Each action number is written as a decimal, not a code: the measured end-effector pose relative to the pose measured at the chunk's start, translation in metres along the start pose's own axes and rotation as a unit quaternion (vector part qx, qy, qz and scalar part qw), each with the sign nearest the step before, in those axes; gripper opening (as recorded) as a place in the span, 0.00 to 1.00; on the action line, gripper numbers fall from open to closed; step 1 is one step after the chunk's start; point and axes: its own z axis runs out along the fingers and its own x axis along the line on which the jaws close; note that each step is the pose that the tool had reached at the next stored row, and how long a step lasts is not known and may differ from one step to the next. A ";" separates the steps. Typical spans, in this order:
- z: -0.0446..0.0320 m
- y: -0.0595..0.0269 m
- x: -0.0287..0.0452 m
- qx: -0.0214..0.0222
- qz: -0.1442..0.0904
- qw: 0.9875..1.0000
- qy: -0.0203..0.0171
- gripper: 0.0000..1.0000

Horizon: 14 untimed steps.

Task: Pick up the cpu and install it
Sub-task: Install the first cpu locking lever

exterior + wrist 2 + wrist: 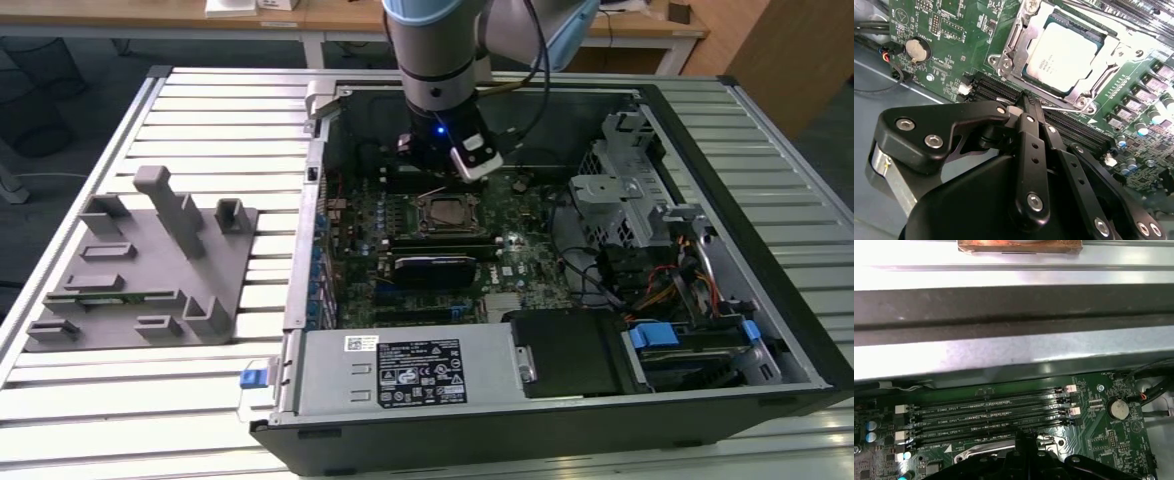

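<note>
On the slatted metal table [200,400], the open black computer case [747,395] holds the shiny silver square cpu [1063,50] in its socket; the black fingers [1026,107], pressed together and empty, hide nearby memory slots [989,410].

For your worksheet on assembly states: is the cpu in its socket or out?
In. The cpu lies flat inside the metal socket frame on the motherboard; the gripper is shut, holding nothing.

A slatted metal table [200,110] carries two things. The grey plastic fixture [140,265] with upright blocks lies toward the exterior view's left. Just beside it, filling the middle and right, lies an open computer case [561,400] on its side.
</note>
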 end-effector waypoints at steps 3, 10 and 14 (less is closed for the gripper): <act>0.0010 0.0030 0.0006 0.001 0.005 1.000 -0.001 0.11; 0.0039 0.0064 0.0016 0.005 0.020 1.000 -0.005 0.11; 0.0054 0.0073 0.0019 0.008 0.032 0.999 -0.007 0.11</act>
